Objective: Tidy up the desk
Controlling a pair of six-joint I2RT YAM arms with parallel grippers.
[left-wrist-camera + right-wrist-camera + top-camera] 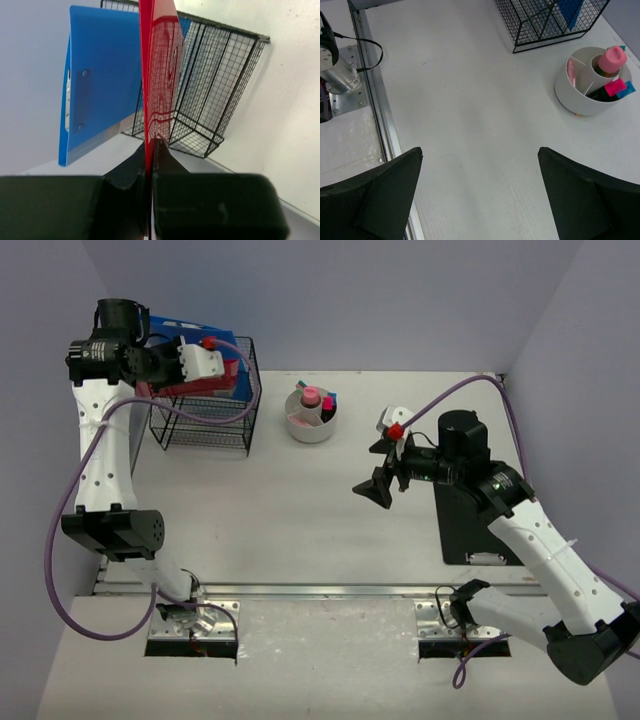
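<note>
- Pale lavender walls close in the large off-white desk [300, 530], which spreads out in front of the black wire-mesh basket [205, 425] standing at its back left corner
- Left arm [100, 440] reaches over the basket. Its jaws are pinched shut on the upper edge of a thin, glossy red plastic folder [160, 75], held upright above the basket's open top
- Right arm [530, 530] hovers well to the right of the basket, over bare desk, with its jaws spread wide and holding nothing
- A flat blue plastic folder [100, 75] stands just beside the red one, on the basket's wall side; whether the two touch I cannot tell
- Slip risk: the hold is only a narrow nip on a slick edge, so the red folder could pivot or slide out if the arm moves quickly
- Snag risk: a lowered corner could catch on the wire rim or mesh, bending the folder or dragging the light basket across the desk
- Crowding risk: lowering too near the blue folder could push it over or wedge the two together
- A round white plastic organiser [300, 430] to the right of the basket is clear of the left arm, so I judge it safe for now
</note>
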